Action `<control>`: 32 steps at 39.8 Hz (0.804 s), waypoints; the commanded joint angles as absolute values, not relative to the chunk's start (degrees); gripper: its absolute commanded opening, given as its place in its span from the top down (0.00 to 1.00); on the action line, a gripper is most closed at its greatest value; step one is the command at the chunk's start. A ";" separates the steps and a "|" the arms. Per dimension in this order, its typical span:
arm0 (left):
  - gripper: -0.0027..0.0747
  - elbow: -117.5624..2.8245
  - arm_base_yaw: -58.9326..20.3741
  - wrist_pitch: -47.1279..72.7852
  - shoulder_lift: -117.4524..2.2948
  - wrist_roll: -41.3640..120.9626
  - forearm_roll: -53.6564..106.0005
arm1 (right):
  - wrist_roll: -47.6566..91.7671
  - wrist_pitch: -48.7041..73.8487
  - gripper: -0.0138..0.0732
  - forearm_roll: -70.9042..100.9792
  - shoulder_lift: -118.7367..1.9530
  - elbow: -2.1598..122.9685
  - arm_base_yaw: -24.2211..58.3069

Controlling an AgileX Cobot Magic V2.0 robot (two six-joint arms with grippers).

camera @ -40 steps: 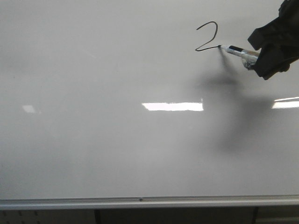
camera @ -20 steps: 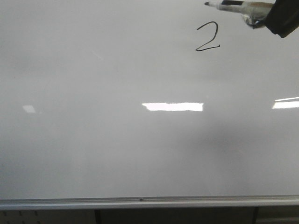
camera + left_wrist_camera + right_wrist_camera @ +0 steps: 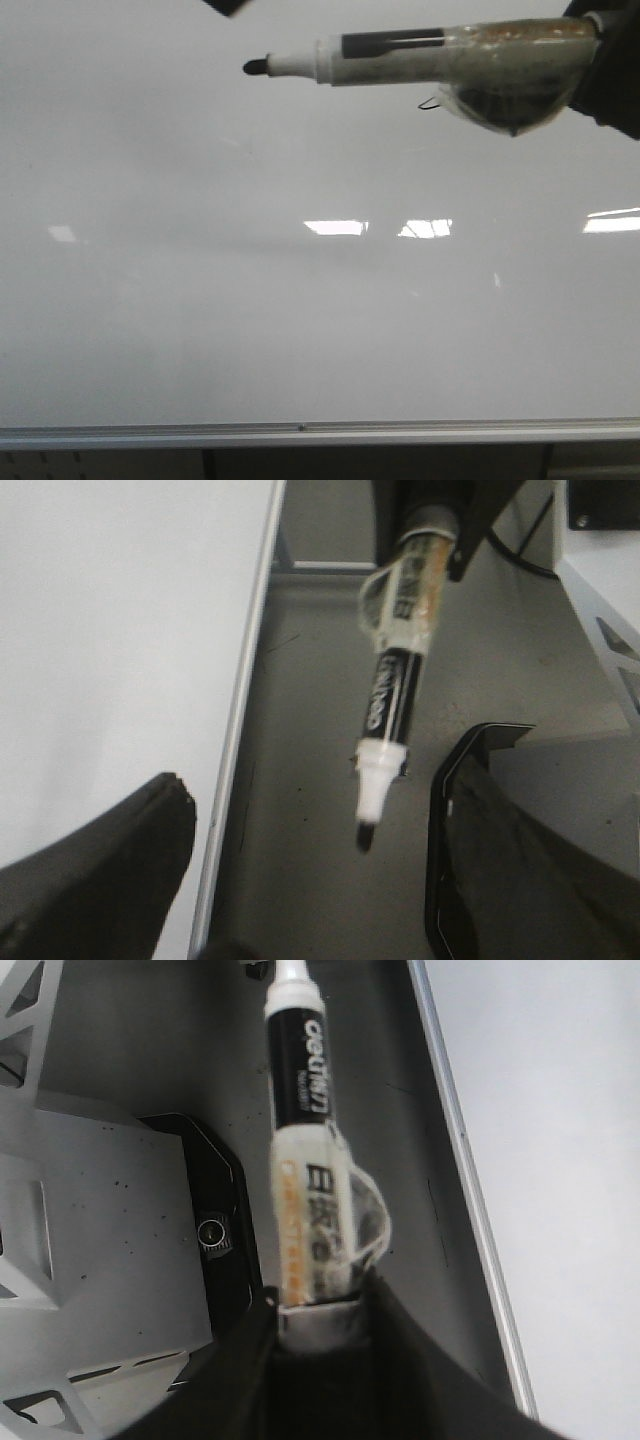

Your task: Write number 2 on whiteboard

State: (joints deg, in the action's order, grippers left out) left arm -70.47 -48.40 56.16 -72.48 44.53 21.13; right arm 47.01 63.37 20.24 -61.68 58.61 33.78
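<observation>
Only a small curl of the number 2 (image 3: 430,103) is seen, far right on the whiteboard (image 3: 250,330), the rest hidden behind the marker (image 3: 400,58). The marker is clamped in the right tool (image 3: 320,1325), its uncapped tip held off the board. The digit is judged written; the marker is best drawn straight back, tip kept clear. The left tool (image 3: 300,880) is spread and empty.

My right gripper (image 3: 320,1335) is matte black, its two broad, smooth fingers (image 3: 425,1380) tapering toward the tips. My left gripper (image 3: 310,880) is matte black too, both fingers alike and dull.
</observation>
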 commanded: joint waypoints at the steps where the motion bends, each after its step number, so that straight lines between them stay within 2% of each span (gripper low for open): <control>1: 0.30 -73.26 -51.37 54.04 -74.13 44.91 22.92 | 47.83 61.76 0.74 22.04 -60.50 60.54 33.88; 10: 0.30 -73.79 -53.79 53.38 -78.18 44.91 23.04 | 47.83 61.47 0.74 22.04 -60.50 60.54 33.88; 13: 0.33 -73.79 -53.79 52.80 -78.69 44.91 23.17 | 47.83 61.40 0.74 22.04 -60.50 60.54 33.88; 28: 0.83 -73.79 -53.79 52.25 -78.69 44.91 23.17 | 47.83 61.35 0.74 21.98 -60.50 60.54 33.88; 32: 0.91 -73.79 -53.79 52.25 -78.69 44.91 23.17 | 47.83 61.41 0.67 21.98 -60.50 60.54 33.88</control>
